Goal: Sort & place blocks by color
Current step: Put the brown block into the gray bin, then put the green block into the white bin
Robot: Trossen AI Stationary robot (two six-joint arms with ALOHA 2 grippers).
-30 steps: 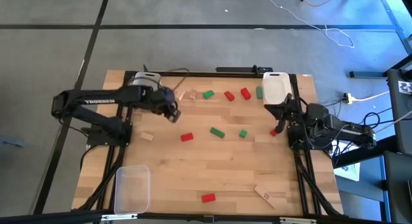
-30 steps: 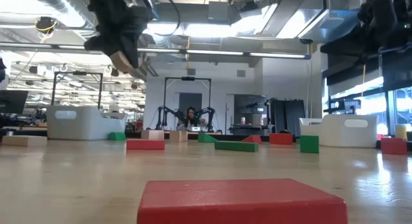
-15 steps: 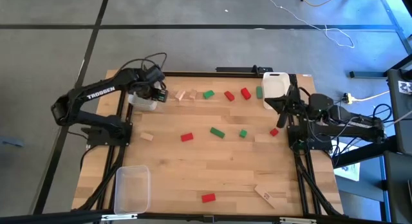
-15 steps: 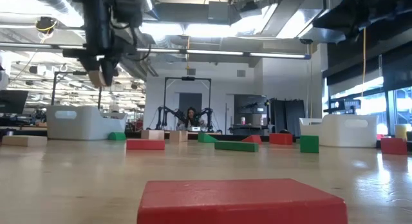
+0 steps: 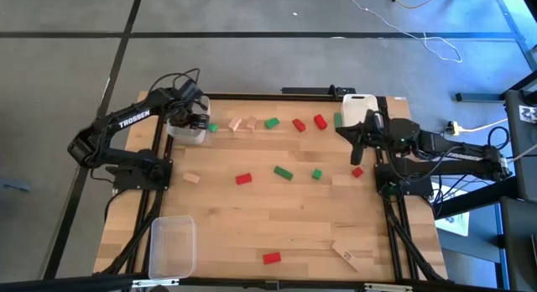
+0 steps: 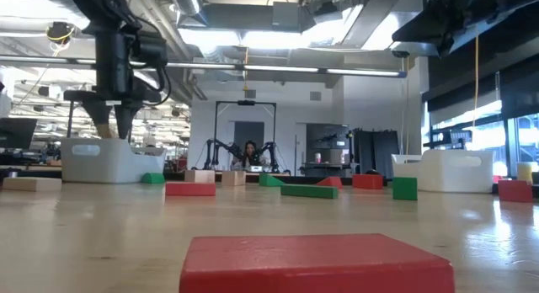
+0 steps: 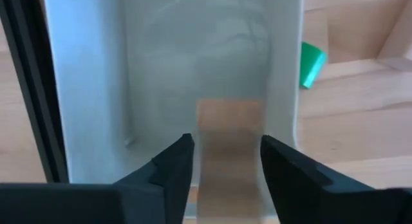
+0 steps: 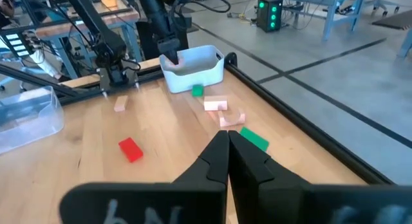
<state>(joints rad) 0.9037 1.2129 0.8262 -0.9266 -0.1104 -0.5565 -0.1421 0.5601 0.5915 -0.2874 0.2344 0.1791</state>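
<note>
Left hand point(image 5: 192, 120) hangs over the white bin point(image 5: 186, 131) at the worktop's far left corner, its arm reaching up along the left edge; its fingers point(image 7: 172, 166) stand parted, and a pale wood block point(image 7: 229, 114) is still between them above the bin, against a finger, just being let go. Right hand point(image 5: 356, 152), fingers pressed together and holding nothing, is raised near the right edge, just beside a second white bin point(image 5: 357, 114) at the far right corner.

Pale wooden planks make up the worktop point(image 5: 277, 225), which has a black frame and stands on a grey floor. Beyond it lies an open workshop with ceiling lights and another pair of arms far off. A clear bin point(image 5: 172, 246) sits at the near left corner.

Blocks point(image 5: 283, 172) lie scattered: a row of pale, green and red ones along the far edge, several red and green ones mid-worktop, a red one point(image 5: 271, 258) and a pale one point(image 5: 346, 254) near the front edge. They are small and chunky.
</note>
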